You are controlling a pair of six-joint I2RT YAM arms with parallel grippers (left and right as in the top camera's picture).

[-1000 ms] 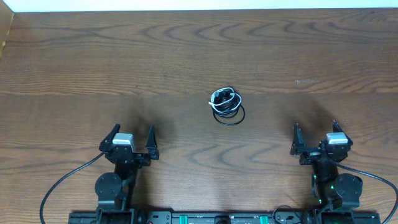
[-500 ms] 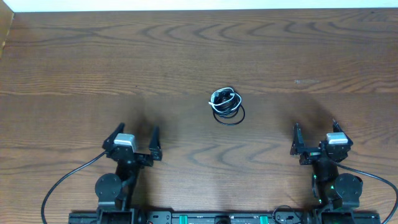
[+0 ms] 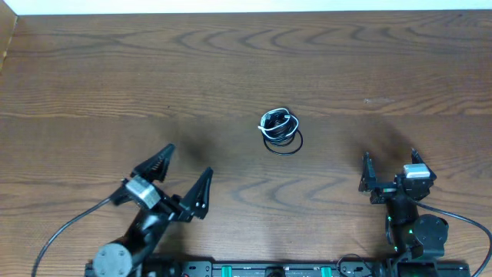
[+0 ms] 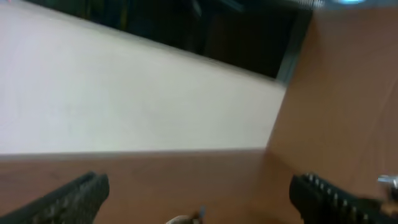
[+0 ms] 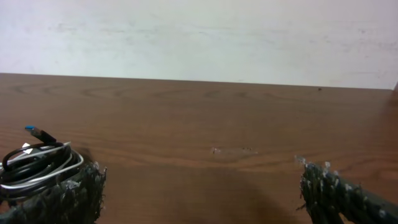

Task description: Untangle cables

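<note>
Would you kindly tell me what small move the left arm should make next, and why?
Probably reach the left gripper forward and rightward toward the cable bundle. Its jaws stand open and point at the bundle, which lies untouched as one tight black-and-white coil, apart from both grippers. The right gripper is open too but faces straight ahead, past it.

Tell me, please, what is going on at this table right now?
Two robot arms are set to untangle a small black-and-white cable bundle lying on the table. Nothing holds it yet. The left tool is open, angled toward the bundle but well short of it; the right tool is open too, off to the other side, clear of it.
</note>
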